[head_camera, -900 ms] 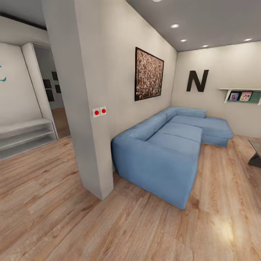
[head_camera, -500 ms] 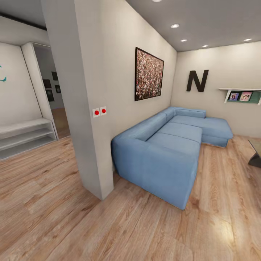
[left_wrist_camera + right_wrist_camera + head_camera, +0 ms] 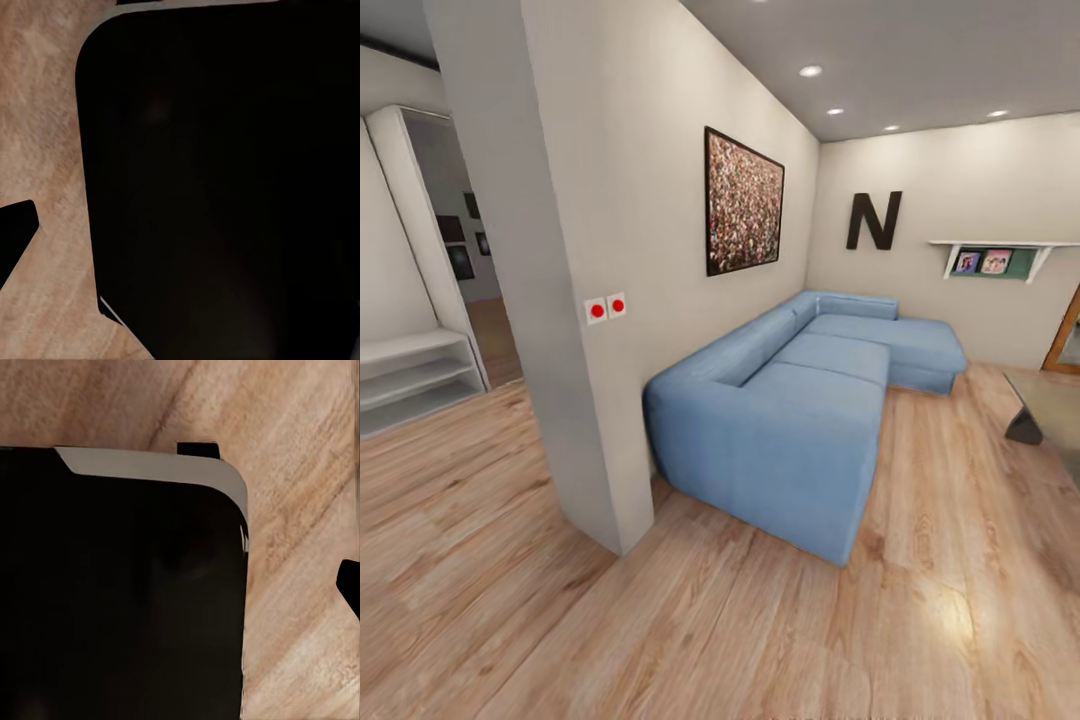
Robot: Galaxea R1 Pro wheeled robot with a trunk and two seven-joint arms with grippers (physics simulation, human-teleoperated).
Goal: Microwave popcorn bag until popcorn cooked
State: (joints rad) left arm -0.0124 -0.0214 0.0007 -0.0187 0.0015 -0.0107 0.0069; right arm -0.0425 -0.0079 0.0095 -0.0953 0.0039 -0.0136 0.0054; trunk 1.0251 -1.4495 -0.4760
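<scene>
1. Living room, head view: light wood floor [image 3: 690,620], pale walls, recessed ceiling lights.
2. Blue corner sofa [image 3: 800,400] sits along the wall, its near end just beside a white pillar [image 3: 550,280].
3. Pillar carries two red-dot switches [image 3: 606,308] on its sofa-facing side.
4. Dark-framed speckled picture [image 3: 744,202] hangs above the sofa; black letter N [image 3: 874,221] is on the far wall, with a white shelf [image 3: 1000,258] holding small photos to its right.
5. Low white shelving [image 3: 410,375] stands at the left, beside a doorway into a dim hall.
6. Dark table edge [image 3: 1040,410] shows at the right.
7. Popcorn bag, microwave, countertop: none in sight from this spot; cannot place them.
8. Wrist views: each looks down on wood floor past a large black rounded body [image 3: 225,187].
9. Left and right claws: cannot tell how far open, nor whether anything is held.
</scene>
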